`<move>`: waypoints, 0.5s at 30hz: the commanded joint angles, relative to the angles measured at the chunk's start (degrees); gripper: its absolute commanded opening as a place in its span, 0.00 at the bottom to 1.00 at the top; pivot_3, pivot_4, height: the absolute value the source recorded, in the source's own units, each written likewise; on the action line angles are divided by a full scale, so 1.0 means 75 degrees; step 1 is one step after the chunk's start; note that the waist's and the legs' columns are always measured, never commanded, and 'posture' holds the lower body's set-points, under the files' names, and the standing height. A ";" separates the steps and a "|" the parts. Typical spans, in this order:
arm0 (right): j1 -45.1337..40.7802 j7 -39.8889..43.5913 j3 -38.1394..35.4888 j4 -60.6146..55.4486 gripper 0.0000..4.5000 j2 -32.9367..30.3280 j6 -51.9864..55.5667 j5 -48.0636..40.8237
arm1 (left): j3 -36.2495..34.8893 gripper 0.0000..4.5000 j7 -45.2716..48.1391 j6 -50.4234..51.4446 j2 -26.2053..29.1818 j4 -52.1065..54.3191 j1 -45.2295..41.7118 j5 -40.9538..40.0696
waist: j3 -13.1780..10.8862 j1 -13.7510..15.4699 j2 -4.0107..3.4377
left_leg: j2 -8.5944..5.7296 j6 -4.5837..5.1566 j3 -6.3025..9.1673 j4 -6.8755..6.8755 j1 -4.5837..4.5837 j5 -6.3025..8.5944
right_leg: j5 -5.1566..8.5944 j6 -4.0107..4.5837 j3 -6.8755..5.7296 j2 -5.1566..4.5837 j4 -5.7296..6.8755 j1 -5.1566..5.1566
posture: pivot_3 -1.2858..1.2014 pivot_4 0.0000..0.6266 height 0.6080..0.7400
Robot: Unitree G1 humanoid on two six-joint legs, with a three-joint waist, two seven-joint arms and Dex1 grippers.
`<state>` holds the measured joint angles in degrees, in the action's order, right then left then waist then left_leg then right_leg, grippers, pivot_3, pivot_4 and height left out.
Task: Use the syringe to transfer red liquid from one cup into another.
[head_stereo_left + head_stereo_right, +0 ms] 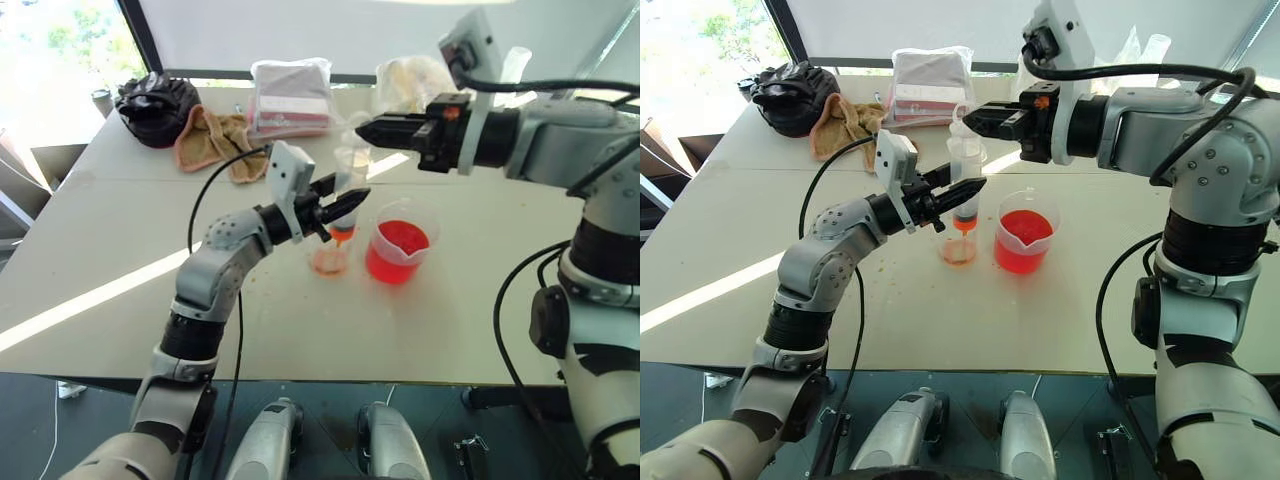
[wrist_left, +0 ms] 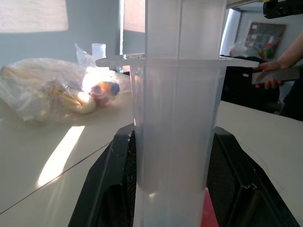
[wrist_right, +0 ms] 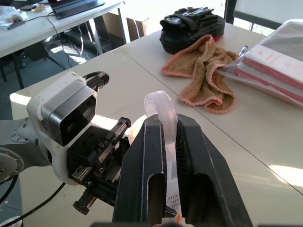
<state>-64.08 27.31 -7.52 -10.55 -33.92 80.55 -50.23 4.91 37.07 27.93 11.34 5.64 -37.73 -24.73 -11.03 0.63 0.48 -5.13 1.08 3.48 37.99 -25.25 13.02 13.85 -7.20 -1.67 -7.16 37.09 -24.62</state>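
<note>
Syringe [image 1: 965, 175] feels light and slick, so my left gripper [image 1: 962, 190] clamps its barrel, right gripper [image 1: 975, 122] pinching the plunger top.

Silver-grey jointed arms, black elbow bands, black two-fingered grippers, white wrist cameras, looping black cables.

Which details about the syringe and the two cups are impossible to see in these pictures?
- Exact amount of liquid inside the syringe: its marks are too small in the eye views, and the left wrist view is too close.
- Part of the plunger top: gripped by the right claw, which hides it in the right wrist view.
- Exact level in the small cup: too small in the eye views.
- Marks on the beaker: too small.
</note>
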 commanded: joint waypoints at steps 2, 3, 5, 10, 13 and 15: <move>0.0135 0.0457 0.0347 -0.0442 0.01 0.0332 0.0415 -0.0587 | -0.0333 0.32 -0.0209 -0.0262 -0.0038 0.0117 -0.0531 -0.0033 | 0.0000 0.0008 0.0000 | 0.0000 0.0000 0.0000 0.0000 0.0000 0.0000 | 0.0000 0.0000 0.0000 0.0000 -0.0001 0.0000 | 0.52 0.24 1.00; 0.0148 0.0464 0.0347 -0.0440 0.01 0.0337 0.0417 -0.0580 | -0.0343 0.32 -0.0215 -0.0259 -0.0037 0.0106 -0.0545 -0.0035 | 0.0000 0.0009 0.0000 | 0.0000 0.0000 0.0000 0.0000 0.0000 0.0000 | 0.0000 0.0000 0.0000 0.0000 -0.0001 0.0000 | 0.52 0.24 1.00; 0.0212 0.0479 0.0363 -0.0447 0.01 0.0371 0.0447 -0.0599 | -0.0382 0.32 -0.0223 -0.0237 0.0003 0.0148 -0.0554 -0.0054 | 0.0000 0.0005 0.0000 | 0.0000 0.0000 0.0000 0.0000 0.0000 0.0000 | 0.0000 0.0000 0.0000 0.0000 -0.0001 0.0000 | 0.52 0.24 1.00; 0.0412 0.0511 0.0474 -0.0493 0.01 0.0456 0.0495 -0.0614 | -0.0445 0.32 -0.0254 -0.0234 0.0109 0.0176 -0.0604 -0.0080 | 0.0000 0.0002 0.0000 | 0.0000 0.0000 0.0000 0.0000 0.0000 0.0000 | 0.0000 0.0000 0.0000 0.0000 0.0000 0.0000 | 0.52 0.24 1.00; 0.0507 0.0542 0.0567 -0.0522 0.01 0.0460 0.0508 -0.0575 | -0.0483 0.32 -0.0272 -0.0218 0.0155 0.0177 -0.0646 -0.0103 | 0.0000 0.0003 0.0000 | 0.0000 0.0000 0.0000 0.0000 0.0000 0.0000 | 0.0000 0.0000 0.0000 0.0000 0.0000 0.0000 | 0.52 0.24 1.00; 0.0560 0.0570 0.0609 -0.0550 0.01 0.0464 0.0462 -0.0543 | -0.0499 0.32 -0.0295 -0.0198 0.0169 0.0185 -0.0671 -0.0116 | 0.0000 0.0002 0.0000 | 0.0000 0.0000 0.0001 0.0000 0.0000 0.0000 | 0.0000 0.0000 0.0000 0.0000 0.0000 0.0000 | 0.52 0.24 1.00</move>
<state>-61.42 27.31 -7.71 -11.46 -32.60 80.81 -49.73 4.91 37.12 28.22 13.01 5.51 -38.35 -24.72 -11.03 0.65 0.48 -5.13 1.08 3.48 37.99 -25.25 13.02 13.85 -7.20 -1.67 -7.16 37.08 -24.62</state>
